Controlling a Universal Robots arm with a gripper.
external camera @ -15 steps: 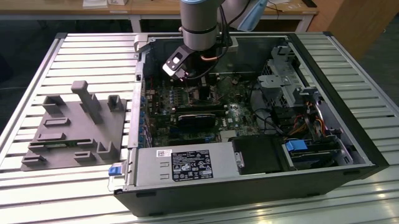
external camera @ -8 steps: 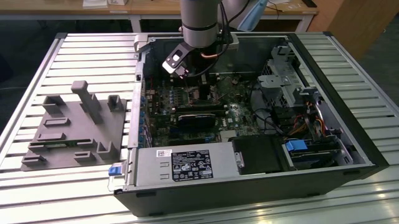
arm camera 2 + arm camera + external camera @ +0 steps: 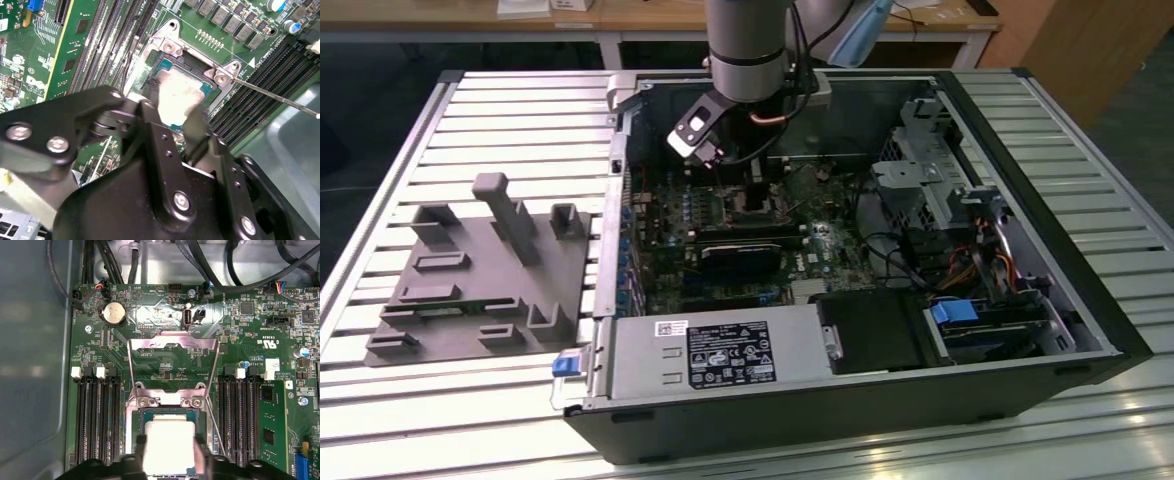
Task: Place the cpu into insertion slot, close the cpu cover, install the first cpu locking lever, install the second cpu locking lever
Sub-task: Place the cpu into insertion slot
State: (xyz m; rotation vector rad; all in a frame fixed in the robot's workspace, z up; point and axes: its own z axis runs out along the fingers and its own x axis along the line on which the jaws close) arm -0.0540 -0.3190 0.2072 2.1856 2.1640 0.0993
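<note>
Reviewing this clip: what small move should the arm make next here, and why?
Probably close the pincer on the chip: the pincer is around it over the socket, the cover stands open beyond, and whether the chip is gripped yet or seated can't be told.

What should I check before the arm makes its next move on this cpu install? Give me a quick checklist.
1. The cpu cover is swung up off the insertion slot: ok.
2. The cpu is lined up inside the slot's rim: ok in the first wrist view.
3. The cpu is seated flat: cannot tell.
4. Hold of the gripper on the cpu: cannot tell. It sits right at the chip.
5. One locking lever is unlatched and angled away from the slot: ok.
6. The cables are clear of the slot: ok, they run beyond the board's edge.
</note>
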